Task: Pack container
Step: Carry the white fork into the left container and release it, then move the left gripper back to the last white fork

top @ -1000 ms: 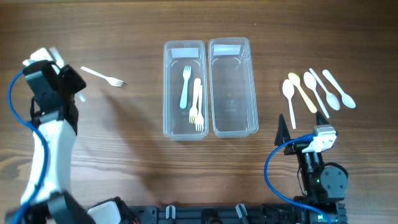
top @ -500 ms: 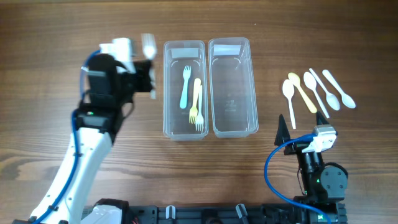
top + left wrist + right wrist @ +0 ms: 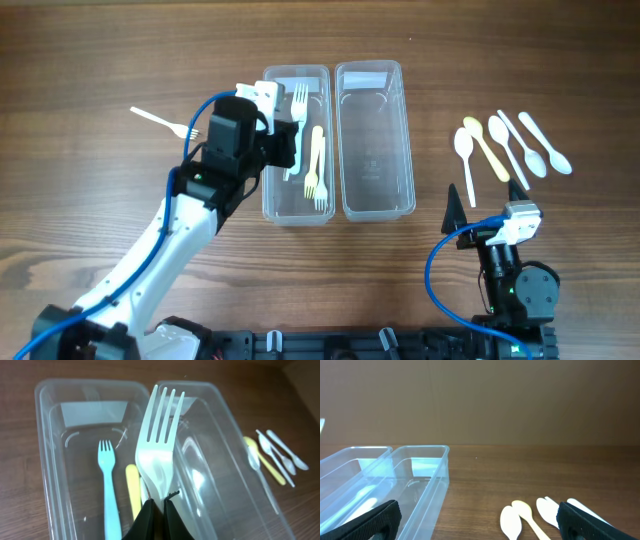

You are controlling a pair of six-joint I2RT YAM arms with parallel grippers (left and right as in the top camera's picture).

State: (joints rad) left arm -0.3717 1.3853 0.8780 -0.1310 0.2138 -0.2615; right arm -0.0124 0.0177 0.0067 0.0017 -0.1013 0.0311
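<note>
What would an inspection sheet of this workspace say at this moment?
Surface: wooden table.
Job's things: left container holds a blue fork and a yellow fork; right container holds nothing; loose white fork lies left of them; spoons lie to the right.
Clutter: nothing seen.
Grippers: left gripper shut on held white fork, over the left container; right gripper open, holding nothing.
Cables: blue cable loops at the right arm; another runs on the left arm.
Surroundings: nothing seen.
</note>
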